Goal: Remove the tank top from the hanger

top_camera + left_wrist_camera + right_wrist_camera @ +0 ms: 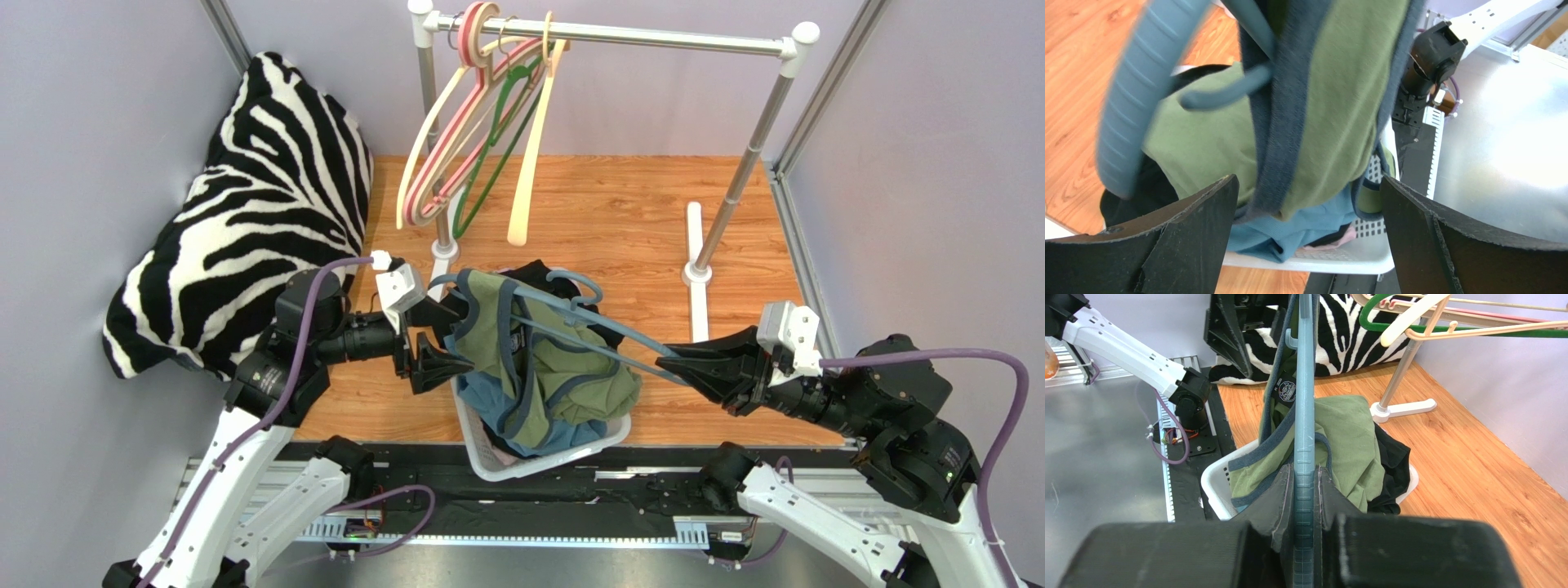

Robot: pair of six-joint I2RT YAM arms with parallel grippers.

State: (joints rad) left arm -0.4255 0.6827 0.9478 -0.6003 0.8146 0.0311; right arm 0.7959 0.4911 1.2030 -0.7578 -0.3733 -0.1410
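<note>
Starting with our right gripper (1306, 478): its jaws are clamped tight on one end of the slate-blue ribbed plastic hanger (1305, 404), holding it out edge-up in front of the wrist. That's our anchor.

Our left gripper (1308, 180) is spread about as wide as it goes and holds nothing. The olive-green cotton tank top with dark blue trim (1333, 92) hangs right in front of the gap, strap and shoulder edge between the two fingers but further out. We can't tell if the pads actually touch the cloth.

So we reckon we're in the strap-off stage: the top isn't off yet, it's draped over the hanger with the body sagging below both grippers into the white perforated plastic laundry basket (540, 463).

Next move, as we see it: close the left jaws on that trim and pull it away from the right gripper, off the hanger's free end, while the right holds firm.
</note>
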